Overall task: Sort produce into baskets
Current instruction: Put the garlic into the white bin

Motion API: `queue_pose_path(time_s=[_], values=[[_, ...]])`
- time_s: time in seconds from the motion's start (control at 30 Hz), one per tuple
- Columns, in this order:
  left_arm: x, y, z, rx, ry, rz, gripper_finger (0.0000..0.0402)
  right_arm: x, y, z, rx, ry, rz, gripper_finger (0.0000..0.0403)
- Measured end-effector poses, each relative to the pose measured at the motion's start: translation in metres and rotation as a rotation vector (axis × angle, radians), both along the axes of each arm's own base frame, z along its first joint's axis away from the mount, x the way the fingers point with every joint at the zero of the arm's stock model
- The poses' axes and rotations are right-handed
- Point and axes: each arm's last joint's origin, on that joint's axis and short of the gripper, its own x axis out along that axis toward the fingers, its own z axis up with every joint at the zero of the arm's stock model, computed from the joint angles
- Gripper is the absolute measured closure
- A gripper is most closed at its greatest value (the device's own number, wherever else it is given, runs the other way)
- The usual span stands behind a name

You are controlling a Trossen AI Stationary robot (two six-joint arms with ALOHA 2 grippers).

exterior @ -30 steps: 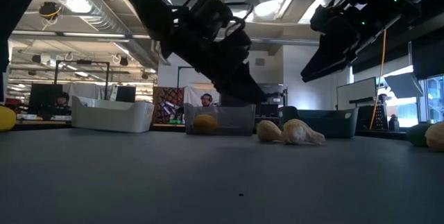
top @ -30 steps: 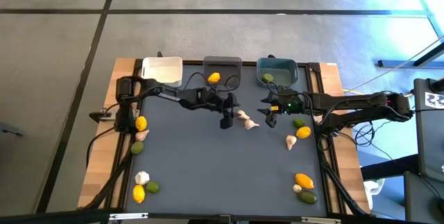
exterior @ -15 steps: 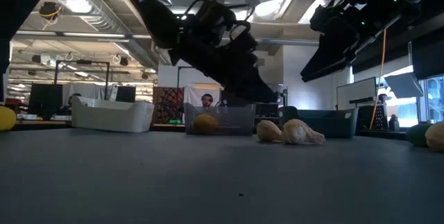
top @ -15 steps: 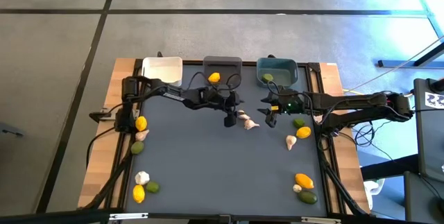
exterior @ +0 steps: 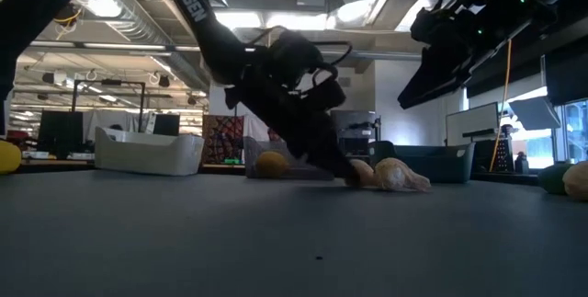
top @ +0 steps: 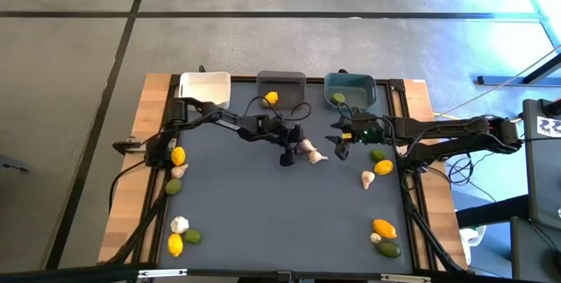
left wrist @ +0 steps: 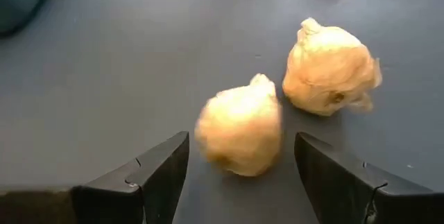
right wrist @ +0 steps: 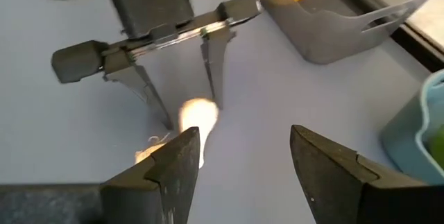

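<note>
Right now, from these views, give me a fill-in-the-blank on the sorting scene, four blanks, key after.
1. The left end effector is open around a ____ bulb.
2. The dark grey bin holds one ____ piece.
3. The white bin holds ____ produce.
4. The right end effector hangs in front of the ____ bin.

Missing words: garlic; yellow; no; teal
</note>
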Motion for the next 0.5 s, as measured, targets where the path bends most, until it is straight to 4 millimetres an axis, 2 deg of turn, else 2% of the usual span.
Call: queue_pose_path(time_s=[0.33,0.5], values=[[0.0031,0.0008,0.0018,0.029,-0.051,-0.053,0.0145,-0.0001,-0.0002,0.0,-0.008,0.003,-0.003,0.0181],[0.0026,0.0006,0.0011,0.02,-0.043,-0.056,0.0181,-0.0001,-0.0001,-0.0001,-0.009,0.003,-0.003,0.0181]])
